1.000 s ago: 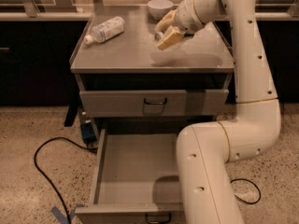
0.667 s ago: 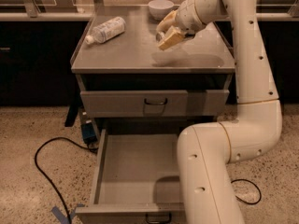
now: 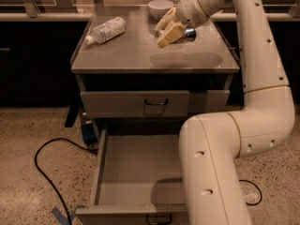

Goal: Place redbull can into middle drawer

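Observation:
My gripper (image 3: 167,27) hangs over the right rear part of the grey cabinet top (image 3: 140,55), beside a white bowl. A small shiny silver-and-blue piece of the redbull can (image 3: 190,32) shows just right of the gripper, mostly hidden behind it. I cannot tell whether the can is held. The middle drawer (image 3: 136,172) is pulled wide open at the bottom of the view. It is empty, and its dark loop handle (image 3: 157,217) is at the front edge. My arm's lower segment covers the drawer's right side.
A clear plastic bottle (image 3: 105,30) lies on its side at the top's left rear. A white bowl (image 3: 161,7) stands at the back. The upper handled drawer (image 3: 136,103) is shut. A black cable (image 3: 47,158) and a blue object (image 3: 88,132) lie on the floor to the left.

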### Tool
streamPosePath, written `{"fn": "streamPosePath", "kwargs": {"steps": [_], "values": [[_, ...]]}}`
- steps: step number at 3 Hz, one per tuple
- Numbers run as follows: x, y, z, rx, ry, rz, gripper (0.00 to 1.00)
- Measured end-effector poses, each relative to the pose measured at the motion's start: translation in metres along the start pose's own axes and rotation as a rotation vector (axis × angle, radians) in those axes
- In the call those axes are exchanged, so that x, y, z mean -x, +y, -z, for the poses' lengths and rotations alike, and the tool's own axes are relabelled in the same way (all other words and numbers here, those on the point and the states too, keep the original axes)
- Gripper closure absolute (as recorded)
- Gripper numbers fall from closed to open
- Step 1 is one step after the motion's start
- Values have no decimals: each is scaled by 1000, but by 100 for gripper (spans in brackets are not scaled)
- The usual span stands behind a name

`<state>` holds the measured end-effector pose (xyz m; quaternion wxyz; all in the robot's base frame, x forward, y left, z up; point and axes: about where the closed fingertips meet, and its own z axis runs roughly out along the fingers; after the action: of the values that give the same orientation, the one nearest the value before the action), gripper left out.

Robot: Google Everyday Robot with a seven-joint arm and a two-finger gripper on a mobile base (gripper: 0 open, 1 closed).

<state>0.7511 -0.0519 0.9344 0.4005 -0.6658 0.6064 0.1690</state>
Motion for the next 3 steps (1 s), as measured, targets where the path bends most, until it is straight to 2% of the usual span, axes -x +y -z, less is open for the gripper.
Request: {"fn": "streamPosePath", "kwargs": {"steps": [1, 2, 3], "values": [[30, 21, 33, 67, 8, -122, 100], [37, 37, 68, 90, -15, -318, 100], [-2, 49, 98, 95, -57, -554, 100]]}}
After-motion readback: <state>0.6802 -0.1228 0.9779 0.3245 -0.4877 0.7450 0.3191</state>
